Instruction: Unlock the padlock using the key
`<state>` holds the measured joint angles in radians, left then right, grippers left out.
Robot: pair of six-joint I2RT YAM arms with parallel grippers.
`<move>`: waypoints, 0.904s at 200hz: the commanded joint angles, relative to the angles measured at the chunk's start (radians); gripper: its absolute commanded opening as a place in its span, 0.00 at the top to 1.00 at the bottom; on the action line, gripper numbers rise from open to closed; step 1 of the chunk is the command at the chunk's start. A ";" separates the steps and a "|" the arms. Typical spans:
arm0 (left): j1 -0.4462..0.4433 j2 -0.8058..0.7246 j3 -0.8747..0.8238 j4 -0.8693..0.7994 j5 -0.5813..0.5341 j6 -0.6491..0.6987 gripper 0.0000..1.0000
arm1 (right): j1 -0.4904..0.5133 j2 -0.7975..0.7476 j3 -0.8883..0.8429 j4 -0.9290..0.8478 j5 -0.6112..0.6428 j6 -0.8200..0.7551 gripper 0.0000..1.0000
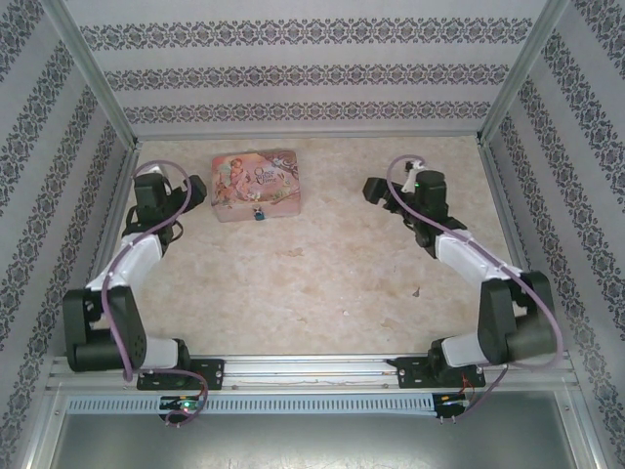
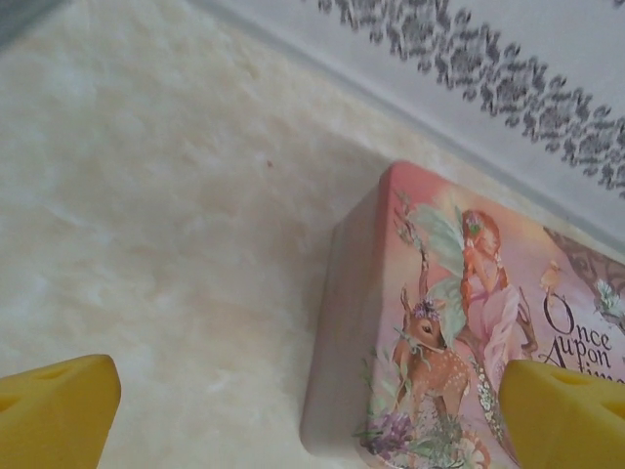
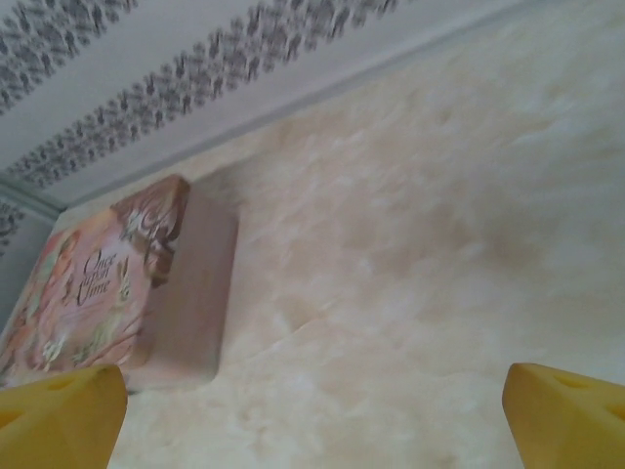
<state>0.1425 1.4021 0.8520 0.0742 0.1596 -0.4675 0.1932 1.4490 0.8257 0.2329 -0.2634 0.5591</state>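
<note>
The padlock [image 1: 259,213] hangs from the latch on the 6 o'clock side of the pink tin [image 1: 256,184]. The left claw [image 1: 198,191] hangs wide and empty near the tin's 9 o'clock. The right claw [image 1: 375,190], equally wide and empty, hangs at its 3 o'clock, well apart.

On the lid of the flat rectangular pink metal tin [image 2: 430,293], the words "Once Upon A Time" are written in dark script; in the left wrist view the last word is cut off at the edge. In the right wrist view, "Once" and "Time" can be read on the tin's lid [image 3: 98,278]. No other text can be read.
</note>
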 commanded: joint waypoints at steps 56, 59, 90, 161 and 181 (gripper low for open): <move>0.019 0.267 0.196 -0.048 0.344 -0.048 0.01 | 0.204 0.358 0.330 -0.017 0.013 0.160 0.02; 0.019 0.277 0.203 -0.046 0.355 -0.048 0.01 | 0.209 0.372 0.344 -0.017 0.014 0.162 0.02; 0.019 0.384 0.276 -0.023 0.474 -0.054 0.00 | 0.249 0.505 0.478 -0.026 0.014 0.180 0.02; 0.015 0.524 0.360 -0.014 0.588 -0.064 0.01 | 0.287 0.704 0.692 -0.054 -0.023 0.206 0.02; 0.014 0.532 0.368 -0.022 0.608 -0.052 0.02 | 0.293 0.740 0.734 -0.056 -0.057 0.213 0.04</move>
<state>0.1463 1.9259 1.1831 0.0437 0.7002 -0.5323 0.4698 2.1471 1.4956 0.1894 -0.2749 0.7502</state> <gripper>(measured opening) 0.990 0.978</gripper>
